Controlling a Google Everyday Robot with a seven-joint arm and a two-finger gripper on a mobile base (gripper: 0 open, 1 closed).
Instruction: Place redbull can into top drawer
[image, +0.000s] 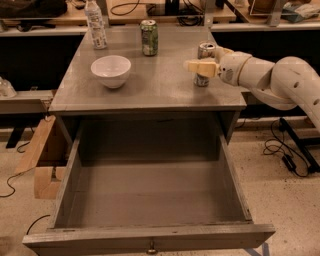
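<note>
The redbull can (205, 50), slim and silver-grey with a shiny top, stands upright near the right edge of the grey tabletop (150, 85). My gripper (202, 58) reaches in from the right at can height. It is open, with one cream finger (200, 66) crossing in front of the can's middle and the other behind it. The can's lower half is partly hidden by the near finger. The top drawer (150, 234) is pulled fully out below the tabletop and nothing lies in it. Its small metal knob (151, 247) sits on the front panel.
A white bowl (111, 70) sits on the left of the tabletop. A green can (149, 37) and a clear plastic bottle (96, 25) stand at the back. A cardboard box (40, 160) leans on the floor at the left. Cables (285, 150) lie on the floor at the right.
</note>
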